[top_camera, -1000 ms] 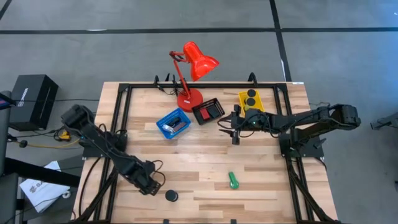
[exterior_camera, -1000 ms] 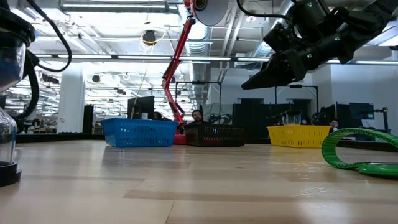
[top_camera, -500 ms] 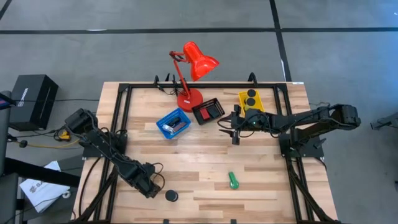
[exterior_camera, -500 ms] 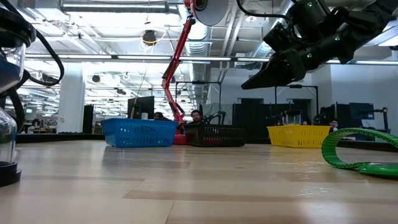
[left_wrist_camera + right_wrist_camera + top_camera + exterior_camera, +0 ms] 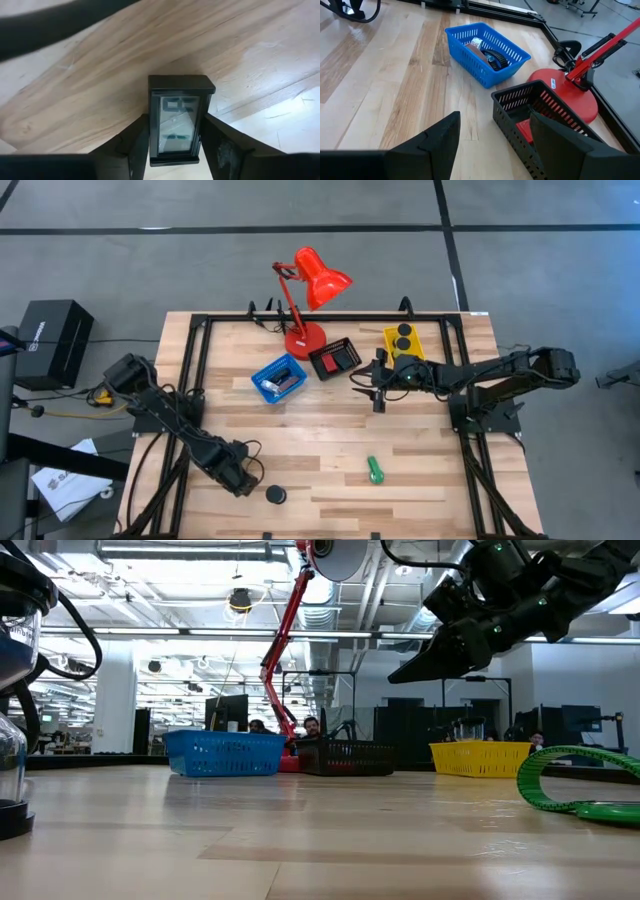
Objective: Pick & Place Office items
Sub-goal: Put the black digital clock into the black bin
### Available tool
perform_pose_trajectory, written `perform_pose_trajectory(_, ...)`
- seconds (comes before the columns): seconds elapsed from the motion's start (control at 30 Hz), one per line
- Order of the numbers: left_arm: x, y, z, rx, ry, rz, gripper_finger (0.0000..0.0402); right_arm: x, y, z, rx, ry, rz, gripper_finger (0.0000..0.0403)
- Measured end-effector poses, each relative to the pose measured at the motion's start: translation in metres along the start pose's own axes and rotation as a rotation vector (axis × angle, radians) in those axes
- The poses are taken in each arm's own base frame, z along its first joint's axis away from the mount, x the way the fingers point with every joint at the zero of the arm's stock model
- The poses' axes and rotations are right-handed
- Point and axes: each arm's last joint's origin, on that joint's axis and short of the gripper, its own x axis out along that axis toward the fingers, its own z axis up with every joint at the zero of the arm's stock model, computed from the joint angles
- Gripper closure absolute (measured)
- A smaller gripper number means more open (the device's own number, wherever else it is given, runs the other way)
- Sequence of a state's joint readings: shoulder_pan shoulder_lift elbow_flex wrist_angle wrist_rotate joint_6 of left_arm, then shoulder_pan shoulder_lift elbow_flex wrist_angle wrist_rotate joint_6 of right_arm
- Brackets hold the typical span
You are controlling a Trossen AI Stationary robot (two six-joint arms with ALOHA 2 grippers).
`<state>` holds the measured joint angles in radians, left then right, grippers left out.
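My left gripper [image 5: 245,480] points down at the table's near left, shut on a small black rectangle with a clear window [image 5: 175,120]. A black round piece [image 5: 275,494] lies just right of it, and a green looped strap [image 5: 374,470] lies on the wood farther right. My right gripper [image 5: 378,392] hangs open above the table beside the yellow tray [image 5: 403,342]. Nothing is between its fingers in the right wrist view [image 5: 495,120]. My left gripper pinches the black rectangle between its two fingers, one on each long side [image 5: 151,135]. The fingers come from above, pointing down, and lie along the two sides. The rectangle rests on the wooden table top.
At the back stand the blue tray [image 5: 279,378] with items in it, the black tray [image 5: 335,358] holding a red block, and the yellow tray with two black round pieces. The red desk lamp [image 5: 305,338] stands behind them. Bare wood lies in the table's middle.
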<state>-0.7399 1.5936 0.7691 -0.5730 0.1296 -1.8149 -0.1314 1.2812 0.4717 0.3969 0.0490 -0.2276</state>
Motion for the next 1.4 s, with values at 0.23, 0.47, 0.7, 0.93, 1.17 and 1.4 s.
perform_pose_trajectory(0.23, -0.028, -0.002, 0.005, -0.008, -0.092, -0.158, 0.0243, 0.000, 0.000, 0.000, 0.000, -0.001, 0.000, 0.0172)
perform_pose_trajectory(0.47, -0.070, 0.003, 0.025, 0.002, -0.385, -0.351, 0.0251, 0.000, 0.000, 0.000, 0.001, -0.001, 0.000, 0.0172)
perform_pose_trajectory(0.7, -0.104, 0.010, 0.062, 0.012, -0.650, -0.405, 0.0247, 0.000, 0.000, 0.000, 0.000, -0.001, -0.001, 0.0172)
perform_pose_trajectory(0.93, -0.118, 0.013, 0.103, 0.076, -0.858, -0.315, 0.0249, 0.000, 0.000, 0.000, 0.000, -0.001, -0.001, 0.0172)
perform_pose_trajectory(1.17, -0.131, 0.002, 0.145, 0.185, -1.054, -0.299, 0.0247, 0.000, 0.000, 0.000, 0.000, -0.004, -0.001, 0.0172)
perform_pose_trajectory(1.4, -0.137, -0.015, 0.184, 0.223, -1.250, -0.343, 0.0248, 0.000, 0.000, 0.001, 0.000, -0.007, -0.002, 0.0172)
